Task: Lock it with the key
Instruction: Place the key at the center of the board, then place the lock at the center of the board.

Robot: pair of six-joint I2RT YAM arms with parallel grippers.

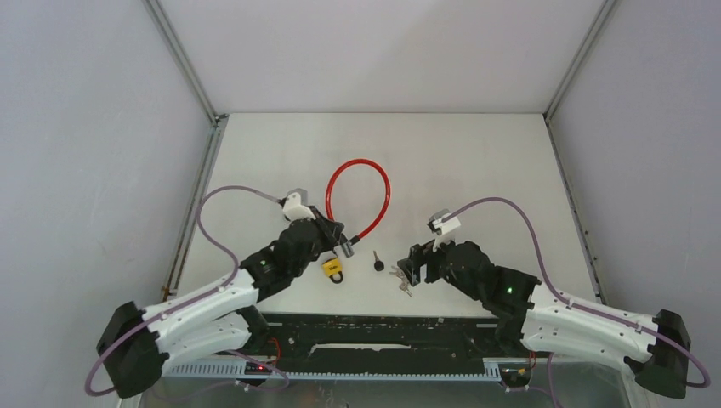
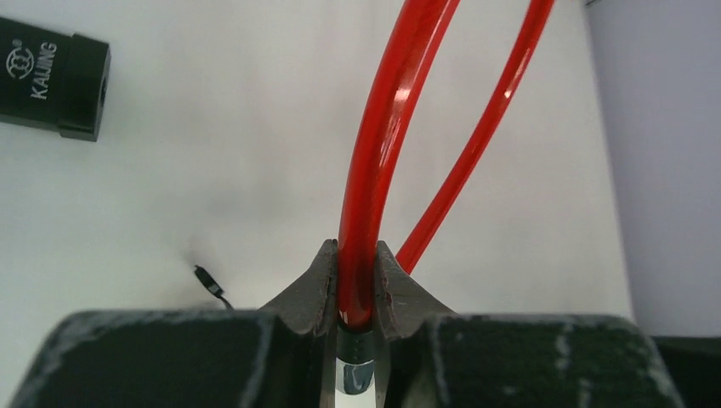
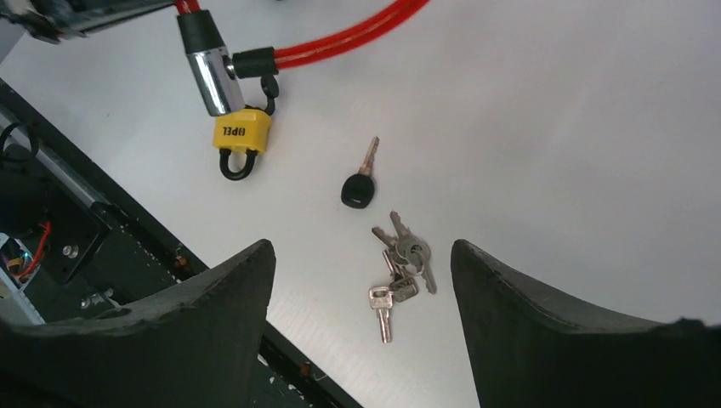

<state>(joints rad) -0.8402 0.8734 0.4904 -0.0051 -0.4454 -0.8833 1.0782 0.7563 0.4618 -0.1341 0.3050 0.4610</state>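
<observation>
White counter (image 1: 476, 170): fetch the key

Steady red cable lock (image 2: 378, 153) in clamped left claw (image 2: 355, 289). Lower wide-open right claw (image 3: 361, 251) onto black-headed key (image 3: 358, 189) beside key bunch (image 3: 400, 263); pinch head only, clear of bunch.

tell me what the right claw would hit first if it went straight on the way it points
Probably the bare table top past the keys; the bunch lies below the open right claw; the black-headed key lies beyond. Depth is unclear.
</observation>
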